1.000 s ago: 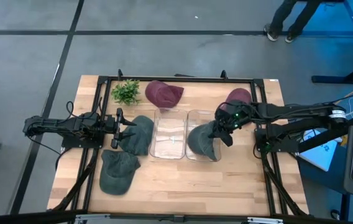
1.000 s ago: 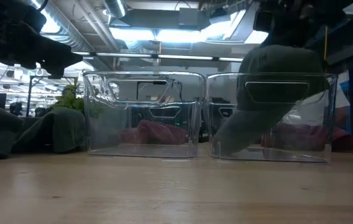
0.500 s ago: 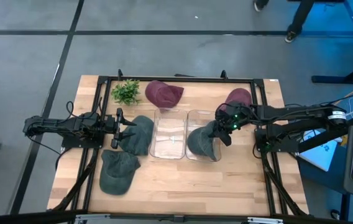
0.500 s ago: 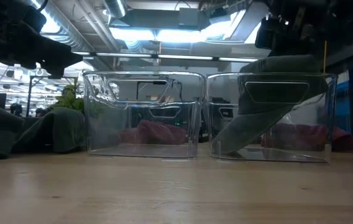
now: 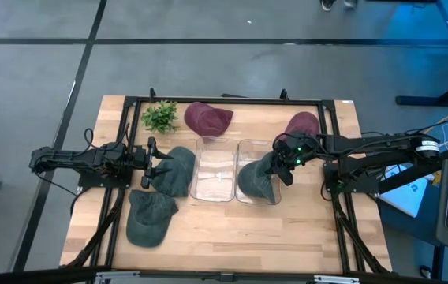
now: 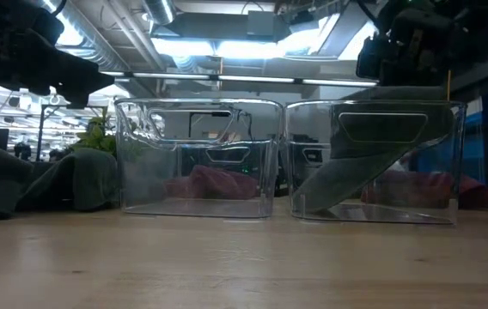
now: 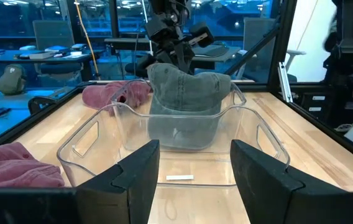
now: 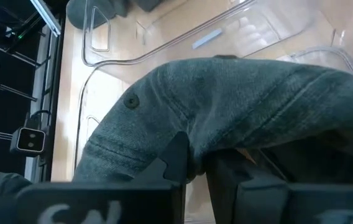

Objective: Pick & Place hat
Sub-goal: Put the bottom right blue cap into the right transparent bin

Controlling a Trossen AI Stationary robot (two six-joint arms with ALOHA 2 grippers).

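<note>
My right gripper (image 5: 284, 163) is shut on a grey-green hat (image 5: 255, 180) that hangs into the right one of two clear bins (image 5: 270, 146). The hat also shows in the low view (image 6: 373, 163) and in the left wrist view (image 7: 186, 102). My left gripper (image 5: 158, 163) is open and raised over the left edge of a second grey-green hat (image 5: 178, 170) lying on the table. A third grey-green hat (image 5: 150, 218) lies nearer the front edge. The left clear bin (image 5: 214, 170) holds no hat. My right gripper pinches a fold of the hat's cloth (image 8: 192, 146) between its two fingers, at the hat's upper end. The fingers slant down from the table's right side. The hat hangs tilted inside the right bin, its lower end (image 6: 313, 204) on the bin's floor.
Two maroon hats lie at the back, one behind the left bin (image 5: 208, 118) and one at the back right (image 5: 303, 123). A green plant (image 5: 159, 116) stands at the back left. A black frame (image 5: 224, 100) runs round the table. Bare wood lies along the front edge.
My right gripper has gone down with the grey-green hat. The hat has sunk deeper into the right bin, its top now near the bin's rim and its lower end on the bin's floor.
</note>
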